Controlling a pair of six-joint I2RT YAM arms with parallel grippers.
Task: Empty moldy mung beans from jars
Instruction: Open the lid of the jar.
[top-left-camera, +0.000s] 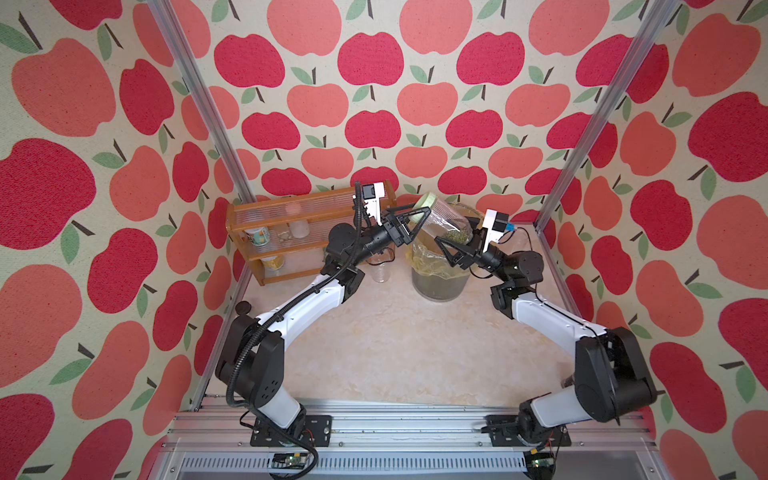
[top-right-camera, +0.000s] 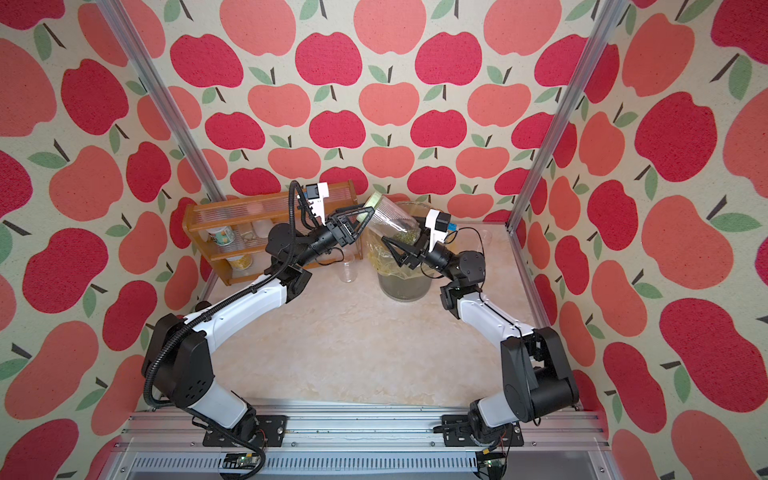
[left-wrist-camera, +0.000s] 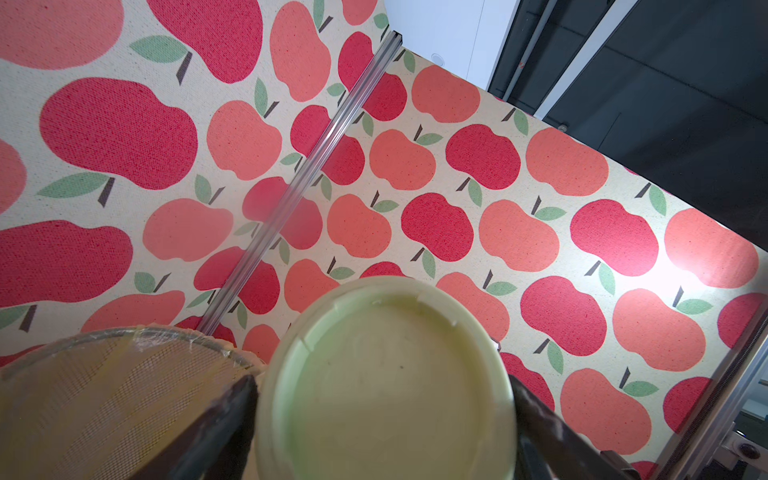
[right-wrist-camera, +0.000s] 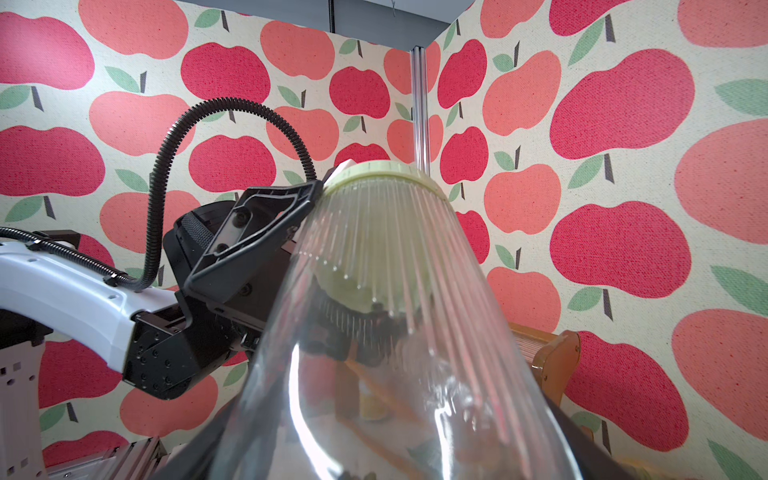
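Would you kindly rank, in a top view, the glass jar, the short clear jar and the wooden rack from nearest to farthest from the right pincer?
1. glass jar: held in the right pincer.
2. short clear jar: on the table, further left.
3. wooden rack: farthest left, at the back.

Surroundings, as I find them about me:
- Walls (top-left-camera: 374, 66) – cream woven cloth printed with red and coral apples, on three sides.
- Corner posts (top-left-camera: 199, 95) – ribbed aluminium, two, at the back.
- Tabletop (top-left-camera: 395, 345) – pale, marbled cream.
- Wooden rack (top-left-camera: 257, 208) – amber-brown (ribbed clear front panels), back corner on my left.
- Front rail (top-left-camera: 395, 424) – aluminium.
- Light – a bright glare patch (left-wrist-camera: 681, 266) on the cloth, with dark panels (left-wrist-camera: 665, 62) above the wall.
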